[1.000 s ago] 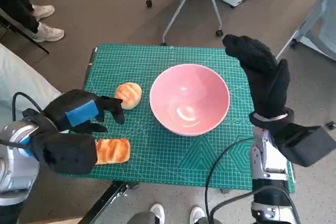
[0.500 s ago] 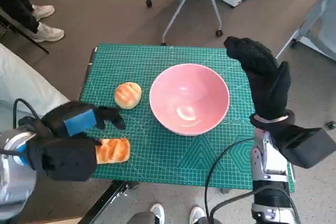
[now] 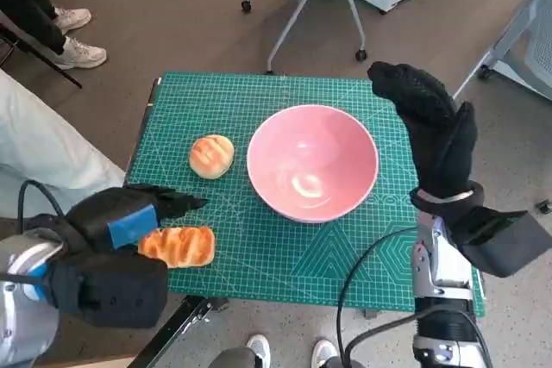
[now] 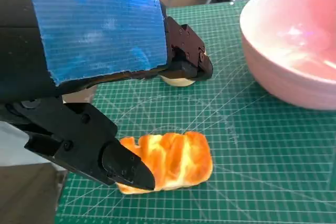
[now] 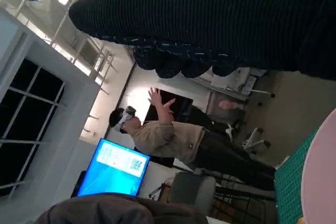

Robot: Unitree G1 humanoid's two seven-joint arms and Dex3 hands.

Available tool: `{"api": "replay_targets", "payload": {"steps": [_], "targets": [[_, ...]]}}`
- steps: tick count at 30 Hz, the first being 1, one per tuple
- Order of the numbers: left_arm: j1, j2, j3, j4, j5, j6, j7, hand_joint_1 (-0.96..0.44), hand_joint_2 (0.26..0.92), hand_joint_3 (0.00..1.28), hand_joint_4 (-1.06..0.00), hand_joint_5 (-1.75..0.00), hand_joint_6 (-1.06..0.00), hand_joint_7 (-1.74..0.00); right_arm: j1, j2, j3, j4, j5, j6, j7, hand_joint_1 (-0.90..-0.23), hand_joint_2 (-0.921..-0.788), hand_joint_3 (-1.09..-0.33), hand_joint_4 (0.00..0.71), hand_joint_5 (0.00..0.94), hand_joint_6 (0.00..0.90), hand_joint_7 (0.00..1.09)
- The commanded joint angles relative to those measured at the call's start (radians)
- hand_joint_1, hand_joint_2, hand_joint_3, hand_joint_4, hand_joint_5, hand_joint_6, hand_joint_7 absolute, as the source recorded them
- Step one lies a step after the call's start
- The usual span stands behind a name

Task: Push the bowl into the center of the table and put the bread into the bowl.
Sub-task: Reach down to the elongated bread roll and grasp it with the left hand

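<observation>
Bowl (image 3: 312,163) sat mid-bench (image 3: 285,256). Left hand (image 3: 125,217), fingers spread, hovered over the near-left bread (image 3: 178,246); right hand (image 3: 429,127), fingers extended, held nothing.

Head view looks steeply down; left wrist, close and low, shares the bowl (image 3: 312,162).

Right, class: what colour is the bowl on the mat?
Pink, glossy inside. The bowl shows best in the head view.
</observation>
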Motion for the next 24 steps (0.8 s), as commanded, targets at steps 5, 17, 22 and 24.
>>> {"api": "replay_targets", "payload": {"steps": [5, 17, 22, 24], "targets": [[0.022, -0.011, -0.035, -0.001, 0.053, -0.01, 0.023, -0.35, 0.675, 0.0, -0.19, 0.0, -0.29, 0.0, 0.005, 0.005, -0.002, 0.021, 0.009, 0.013, 0.005, -0.675, -0.921, -0.781, 0.222, 0.0, 0.076, 0.61], [0.004, -0.084, -0.117, 0.084, 0.146, -0.01, 0.089, -0.36, 0.675, 0.0, -0.19, 0.0, -0.29, 0.0, 0.009, 0.002, 0.001, 0.016, 0.015, 0.016, 0.011, -0.664, -0.921, -0.779, 0.227, 0.003, 0.084, 0.62], [-0.006, -0.123, -0.153, 0.143, 0.191, -0.011, 0.124, -0.31, 0.678, 0.0, -0.19, 0.0, -0.3, 0.0, 0.011, 0.0, 0.0, 0.012, 0.02, 0.019, 0.015, -0.661, -0.921, -0.779, 0.228, 0.003, 0.085, 0.61], [-0.007, -0.139, -0.168, 0.171, 0.207, -0.012, 0.141, -0.27, 0.681, 0.0, -0.2, -0.01, -0.31, -0.01, 0.012, -0.001, 0.0, 0.011, 0.021, 0.019, 0.017, -0.66, -0.921, -0.779, 0.228, 0.003, 0.085, 0.61]]}}
